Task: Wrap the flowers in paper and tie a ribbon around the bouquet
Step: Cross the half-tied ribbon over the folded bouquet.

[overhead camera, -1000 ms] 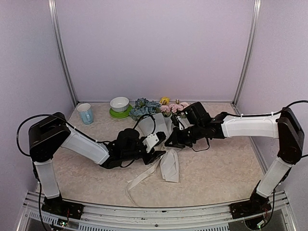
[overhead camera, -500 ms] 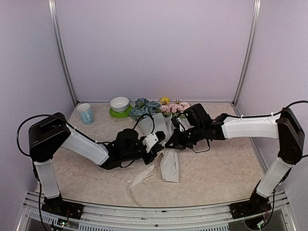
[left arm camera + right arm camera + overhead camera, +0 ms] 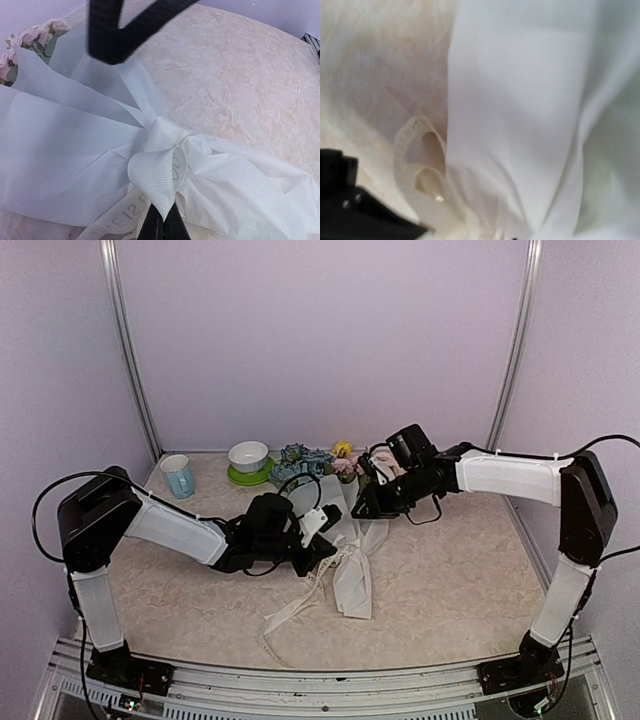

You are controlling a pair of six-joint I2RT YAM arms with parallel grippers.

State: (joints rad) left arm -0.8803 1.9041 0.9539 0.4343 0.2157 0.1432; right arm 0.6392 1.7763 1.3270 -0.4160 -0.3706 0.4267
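Left wrist: left end effector (image 3: 161,221) pinched shut on ribbon (image 3: 157,175) loop, knot (image 3: 162,131) just beyond; right end effector (image 3: 361,508) farther from knot, opening unclear.

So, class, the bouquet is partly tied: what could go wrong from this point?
The left gripper pinches a single loop of the ribbon; a pull could loosen the knot instead of tightening it. The thin paper is bunched there, so a hard tug might tear it. The ribbon's loose tail lies across the table and could snag an arm.
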